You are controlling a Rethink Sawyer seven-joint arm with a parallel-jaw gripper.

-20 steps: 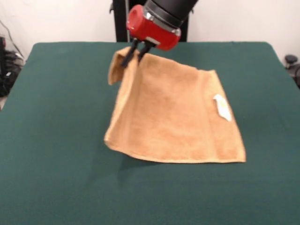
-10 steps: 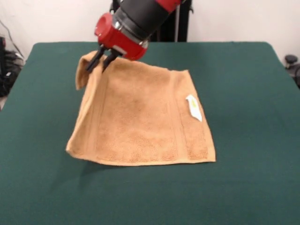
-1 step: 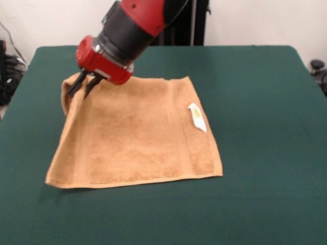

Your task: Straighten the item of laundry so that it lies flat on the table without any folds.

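Observation:
The item of laundry (image 3: 138, 138) is a tan terry towel spread over the middle of the green table (image 3: 265, 102), its small white label (image 3: 196, 117) facing up near its right side. My gripper (image 3: 82, 88) is shut on the towel's far left corner and holds that corner a little off the cloth, so a short flap hangs folded down there. The towel's other edges rest on the table and its body looks mostly smooth. The red and black arm reaches down from the top.
Dark equipment and cables (image 3: 7, 71) sit past the table's left edge. A dark object (image 3: 318, 66) shows beyond the right edge. A black stand (image 3: 196, 25) rises behind the table's far side.
My gripper has carried the held corner leftward and lower, dragging the whole towel left across the table. The towel now lies flatter, with less of it lifted.

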